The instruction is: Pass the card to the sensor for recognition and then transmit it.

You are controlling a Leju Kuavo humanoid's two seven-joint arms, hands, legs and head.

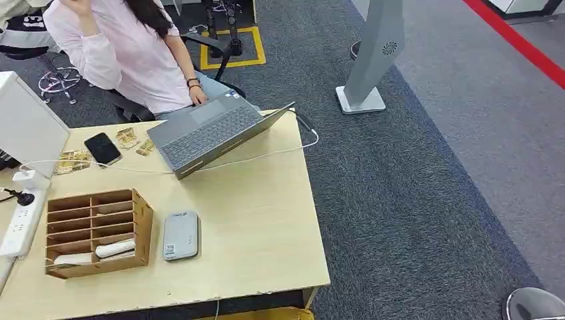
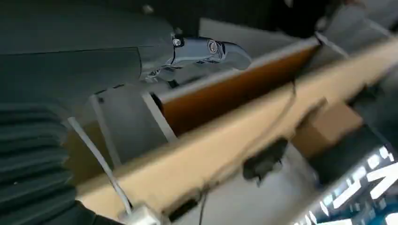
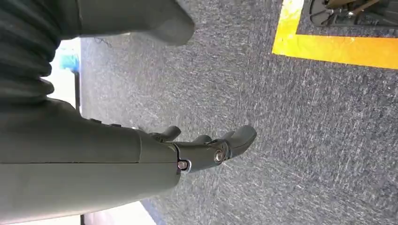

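**Both hands low and empty, card in the rack: risks of a reach**

The right hand (image 3: 206, 150) hangs over grey carpet, fingers stretched and apart, holding nothing. The left hand (image 2: 206, 49) is down beside the desk (image 1: 266, 220), its edge running close past the fingertips. The view is blurred, but its fingers look extended with nothing between them.

What I take for the card (image 1: 114, 249) is a white piece in the lowest slot of the wooden rack (image 1: 98, 232). It sits up on the desk, above the left hand and on that hand's side. The grey sensor (image 1: 180, 235) lies flat just beside the rack, on the side toward the right hand.

Empty hands and a racked card fit 2 stages: a card waiting to be drawn, or 1 already handed on with others left behind.

Judged from here, these could go wrong in any reach:

- The left hand could strike the desk edge as it rises, because it hangs so near it.
- Thick fingers could push the card deeper or drag the light rack, because the slot is low and narrow.
- A second white piece (image 1: 72, 259) lies in the slot beside it, so 2 could come out together.
- The rack, if shoved, would knock the sensor.
- White cables (image 1: 280, 152) and a power strip (image 1: 20, 223) lie nearby and could snag an arm.
- A person (image 1: 126, 53) sits at the laptop (image 1: 206, 130), within range of a wide swing.
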